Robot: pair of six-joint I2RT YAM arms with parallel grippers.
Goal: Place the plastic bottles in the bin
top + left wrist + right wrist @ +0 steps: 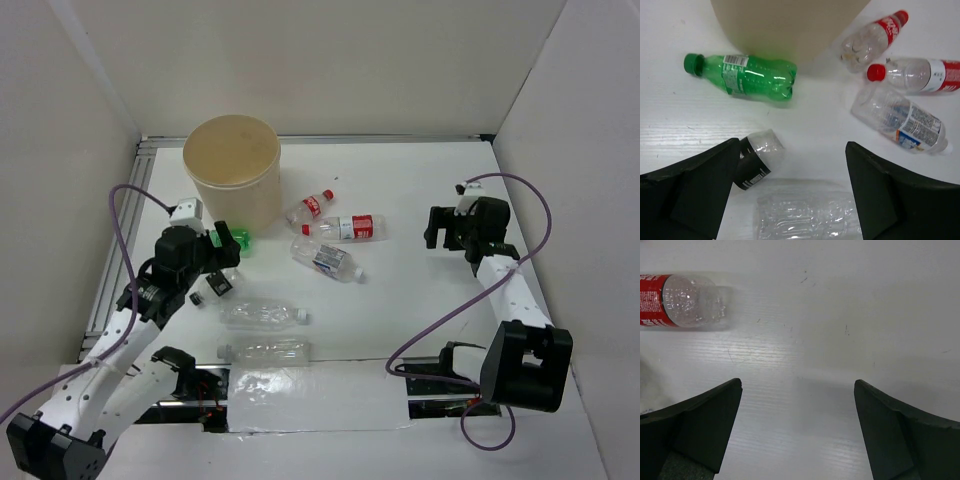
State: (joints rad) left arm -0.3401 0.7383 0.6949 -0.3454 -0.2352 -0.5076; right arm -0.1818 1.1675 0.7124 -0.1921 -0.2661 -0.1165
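The beige bin stands at the back left and fills the top of the left wrist view. A green bottle lies at its foot. Two red-capped bottles and a blue-labelled clear bottle lie to the right of the bin. Two plain clear bottles lie nearer the arms. My left gripper is open and empty above a black-labelled bottle and a plain clear one. My right gripper is open over bare table, right of a red-labelled bottle.
White walls close in the table on the left, back and right. A metal rail runs along the left edge. Purple cables loop from both arms. My right gripper hangs at the table's right side.
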